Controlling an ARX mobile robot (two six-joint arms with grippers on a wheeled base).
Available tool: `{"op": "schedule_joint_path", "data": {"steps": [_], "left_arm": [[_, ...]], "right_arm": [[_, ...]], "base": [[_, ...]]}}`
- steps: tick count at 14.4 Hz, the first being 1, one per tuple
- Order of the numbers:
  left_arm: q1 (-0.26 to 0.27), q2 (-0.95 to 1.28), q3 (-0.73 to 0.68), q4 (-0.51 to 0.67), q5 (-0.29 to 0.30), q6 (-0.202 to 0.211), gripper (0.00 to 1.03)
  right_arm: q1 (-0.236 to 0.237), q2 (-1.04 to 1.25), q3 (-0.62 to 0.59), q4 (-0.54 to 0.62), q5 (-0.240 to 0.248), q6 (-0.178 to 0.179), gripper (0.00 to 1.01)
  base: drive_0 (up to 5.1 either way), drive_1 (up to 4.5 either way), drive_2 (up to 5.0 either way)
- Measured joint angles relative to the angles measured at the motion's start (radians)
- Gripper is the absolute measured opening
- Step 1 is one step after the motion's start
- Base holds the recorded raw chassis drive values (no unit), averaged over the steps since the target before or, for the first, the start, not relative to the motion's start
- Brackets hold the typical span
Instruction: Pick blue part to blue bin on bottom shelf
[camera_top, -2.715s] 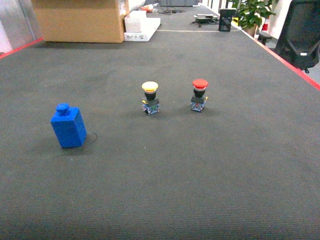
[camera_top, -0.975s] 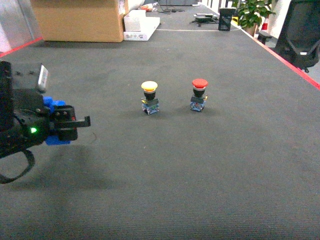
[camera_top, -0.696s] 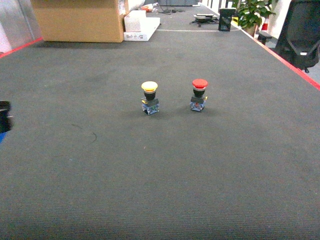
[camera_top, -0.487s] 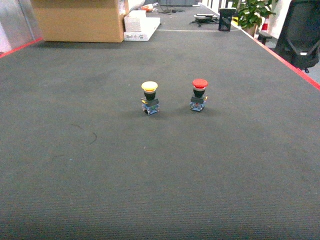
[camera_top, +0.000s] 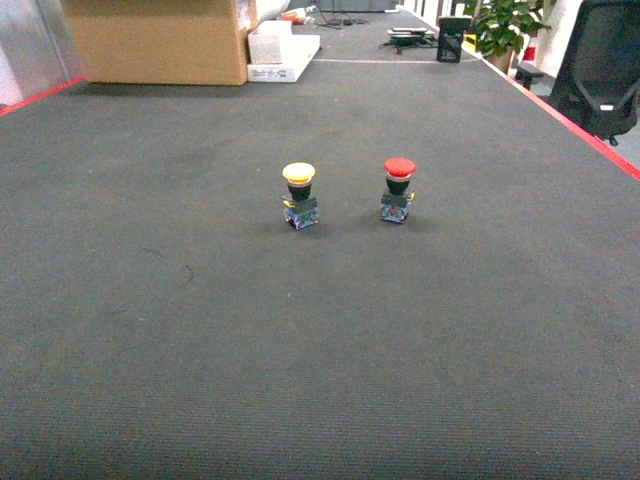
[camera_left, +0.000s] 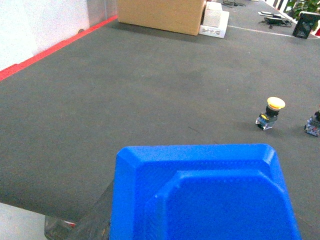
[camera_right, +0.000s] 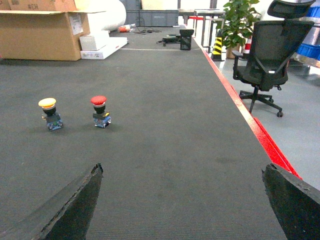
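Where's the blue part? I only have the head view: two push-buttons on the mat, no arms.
Observer: In the left wrist view, the blue part fills the lower frame right at the camera, off the mat.
Operator: Gripped?
Observer: Looks so. A dark gripper finger shows against its left side; the other side is hidden.
Operator: Right arm?
Observer: The right gripper is open above the mat in its wrist view, fingers wide apart with nothing between them.
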Motion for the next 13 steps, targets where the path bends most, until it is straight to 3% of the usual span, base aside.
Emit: {"op": "schedule_joint_path", "data": {"steps": [13], "left_arm": [[0.000,0.000,0.000,0.000,0.000,0.000,0.43]], "right_arm": [[0.000,0.000,0.000,0.000,0.000,0.000,0.98]], "base": [[0.0,0.00,0.0]]}}
